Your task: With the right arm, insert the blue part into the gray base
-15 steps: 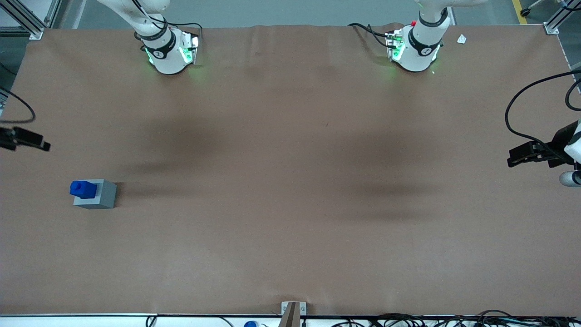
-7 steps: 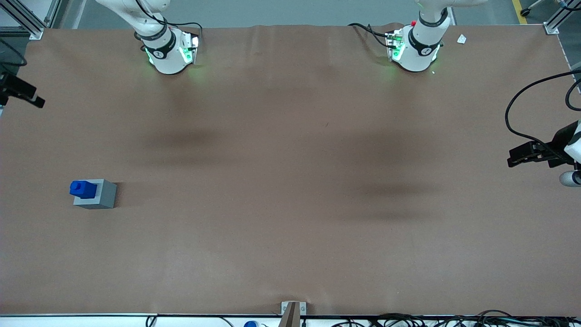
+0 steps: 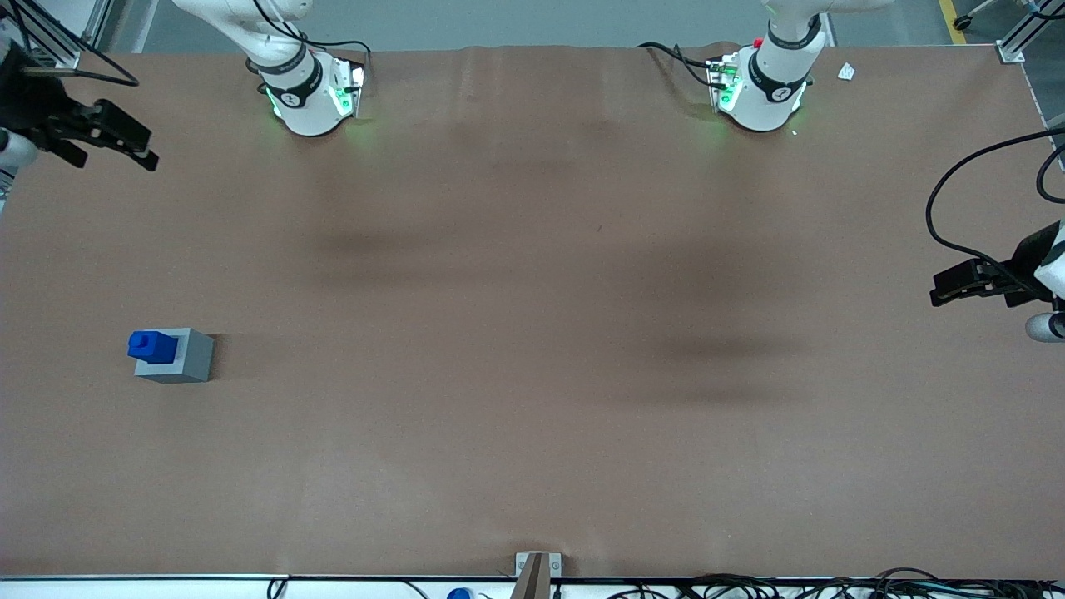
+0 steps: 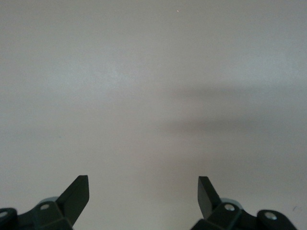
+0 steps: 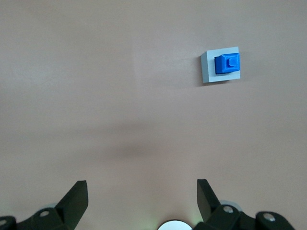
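Note:
The blue part (image 3: 152,345) sits on top of the gray base (image 3: 185,359), set toward one edge of the cube's top face, knob up. Both stand on the brown table toward the working arm's end, fairly near the front camera. The right wrist view shows the same pair from high above: the blue part (image 5: 227,63) on the gray base (image 5: 209,71). My right gripper (image 3: 133,143) hangs open and empty at the table's edge, much farther from the front camera than the base and well apart from it. Its open jaws frame bare table around the gripper (image 5: 141,191).
Two white arm bases (image 3: 308,91) (image 3: 761,87) with green lights stand along the table's edge farthest from the front camera. A small white scrap (image 3: 846,71) lies near one of them. A metal bracket (image 3: 537,570) and cables sit at the table's front edge.
My right gripper has moved away from the front camera and come inward over the table's edge. The blue part and gray base have stayed put.

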